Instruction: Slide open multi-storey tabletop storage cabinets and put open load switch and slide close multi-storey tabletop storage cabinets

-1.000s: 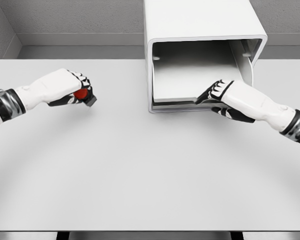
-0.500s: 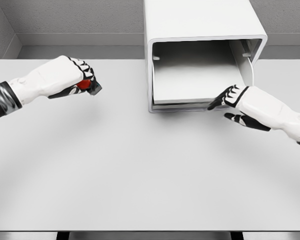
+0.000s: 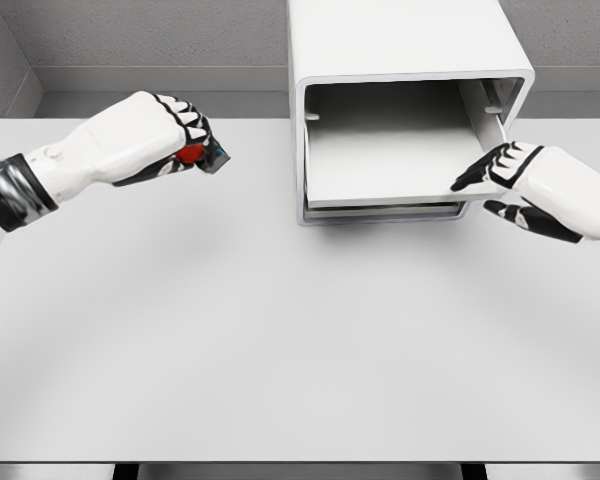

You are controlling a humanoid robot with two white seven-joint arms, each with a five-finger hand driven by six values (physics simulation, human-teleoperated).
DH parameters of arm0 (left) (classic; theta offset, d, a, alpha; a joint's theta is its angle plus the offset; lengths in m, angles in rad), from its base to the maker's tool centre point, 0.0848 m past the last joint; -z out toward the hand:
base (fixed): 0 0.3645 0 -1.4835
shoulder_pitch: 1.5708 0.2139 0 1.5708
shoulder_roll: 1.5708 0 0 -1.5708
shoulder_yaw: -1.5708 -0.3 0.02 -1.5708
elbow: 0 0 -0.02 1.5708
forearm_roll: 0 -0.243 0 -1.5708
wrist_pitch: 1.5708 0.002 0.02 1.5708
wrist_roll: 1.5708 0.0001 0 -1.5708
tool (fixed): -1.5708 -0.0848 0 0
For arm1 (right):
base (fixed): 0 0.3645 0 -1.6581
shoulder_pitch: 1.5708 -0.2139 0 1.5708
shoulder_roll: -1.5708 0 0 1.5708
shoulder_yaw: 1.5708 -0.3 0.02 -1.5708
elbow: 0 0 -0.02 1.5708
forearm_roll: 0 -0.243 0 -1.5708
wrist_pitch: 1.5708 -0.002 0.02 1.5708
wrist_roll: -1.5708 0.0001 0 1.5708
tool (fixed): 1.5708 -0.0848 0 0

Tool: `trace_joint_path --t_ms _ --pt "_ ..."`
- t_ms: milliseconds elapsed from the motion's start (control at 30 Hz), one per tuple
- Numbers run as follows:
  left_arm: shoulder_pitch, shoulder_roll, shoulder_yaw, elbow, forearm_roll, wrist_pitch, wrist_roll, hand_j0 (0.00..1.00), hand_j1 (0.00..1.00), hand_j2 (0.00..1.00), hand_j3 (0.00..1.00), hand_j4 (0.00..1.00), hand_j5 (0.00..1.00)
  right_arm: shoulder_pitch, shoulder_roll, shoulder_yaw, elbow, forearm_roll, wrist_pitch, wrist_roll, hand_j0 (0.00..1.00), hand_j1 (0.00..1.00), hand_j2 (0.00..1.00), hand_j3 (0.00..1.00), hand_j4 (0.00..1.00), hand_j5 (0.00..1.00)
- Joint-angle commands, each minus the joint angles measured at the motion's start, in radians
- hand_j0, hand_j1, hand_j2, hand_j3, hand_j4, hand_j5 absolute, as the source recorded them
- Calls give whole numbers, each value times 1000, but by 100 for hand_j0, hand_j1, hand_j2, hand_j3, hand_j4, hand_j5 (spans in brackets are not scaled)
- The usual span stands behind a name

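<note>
While the cabinet stands open at the back of the table, the items are as follows:

Storage cabinet (image 3: 400, 40): white, rounded body; set at the far middle of the table, front facing the camera; interior open to view; two small pegs show on the inner side walls.
Drawer tray (image 3: 390, 160): pale grey, flat; slid out of the cabinet's opening, its front edge past and above the cabinet's lower lip.
Left hand (image 3: 155, 140): arm enters from the left edge; held above the table's left part, well apart from the cabinet; fingers curled tight around the load switch.
Load switch (image 3: 198, 156): small; red part and dark body with a teal edge peek out between the fingers; held clear of the table surface.
Right hand (image 3: 540, 185): arm enters from the right edge; sits just beside the cabinet's front right corner; fingers loosely spread, nothing in them; fingertips at the tray's right front corner, contact uncertain.
Table (image 3: 300, 340): light grey, flat.
</note>
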Motion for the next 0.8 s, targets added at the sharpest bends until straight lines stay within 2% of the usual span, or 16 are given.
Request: trace_joint_path --t_ms 0,133,200,233,400,700,767 --pt "0 -24 1 -2 5 3 1 38 38 38 38 38 38 2 -1 -24 6 -6 1 0 65 65 65 65 65 65" --pt "-5 -58 1 -4 5 3 1 38 38 38 38 38 38 26 1 -101 52 -35 1 0 63 63 63 63 63 63" --pt "-8 -73 1 -13 5 3 1 38 38 38 38 38 38 37 -1 -127 88 -55 1 1 57 57 57 57 57 57" --pt "-11 -80 1 -13 5 3 1 38 38 38 38 38 38 43 -1 -135 111 -57 1 1 53 53 53 53 53 53" --pt "-23 -135 -3 -13 0 3 1 38 38 38 38 38 38 54 1 -139 203 -54 1 4 51 51 51 51 51 51" --pt "-29 -216 -11 -13 -6 3 1 38 38 38 38 38 38 153 7 -139 216 -43 1 4 51 51 51 51 51 51" --pt "-31 -234 -17 -13 -7 3 1 38 38 38 38 38 38 170 38 -139 219 -38 1 6 51 51 51 51 51 51"
